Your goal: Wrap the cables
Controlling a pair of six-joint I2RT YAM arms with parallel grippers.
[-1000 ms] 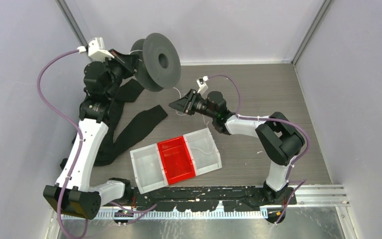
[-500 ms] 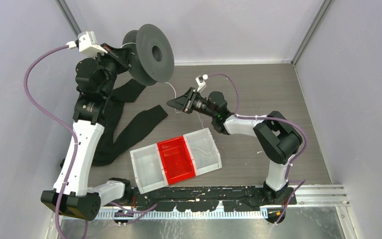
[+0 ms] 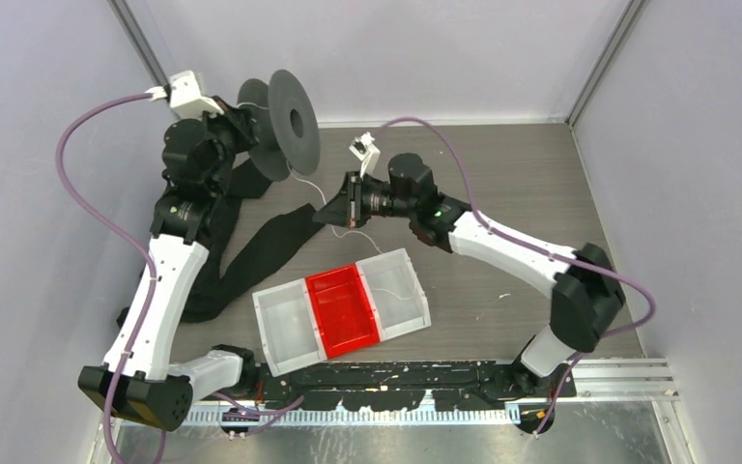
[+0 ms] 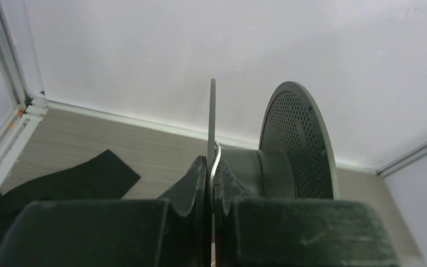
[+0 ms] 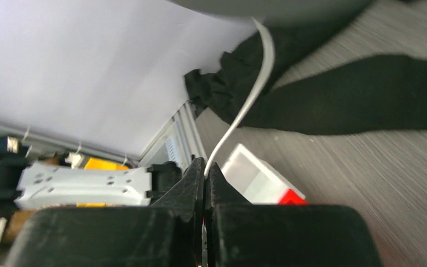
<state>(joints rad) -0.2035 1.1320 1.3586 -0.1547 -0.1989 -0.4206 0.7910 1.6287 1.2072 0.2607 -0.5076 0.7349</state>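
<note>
Between the right pincer's (image 5: 204, 167) pressed-together fingertips sits the cable (image 5: 244, 105), pinched hard and rising in a white curve to the spool (image 3: 290, 121) overhead. And that arm has lifted since a second ago, carrying its pincer higher over the counter (image 3: 502, 184), a short way right of the spool now! Up there the left pincer (image 4: 211, 167) clamps the spool's thin flange, the cable running just beside its fingers. The spool has swung round a little too: it still shows its broad face from above, but now at a sharper slant. That reads as a winding turn under way, the span between spool and right pincer short. Below lies the black strap (image 3: 271, 242); nearer the front edge, a white strand lies in the tray's (image 3: 280, 333) right compartment, so by my judgement there is cable left to take up.
</note>
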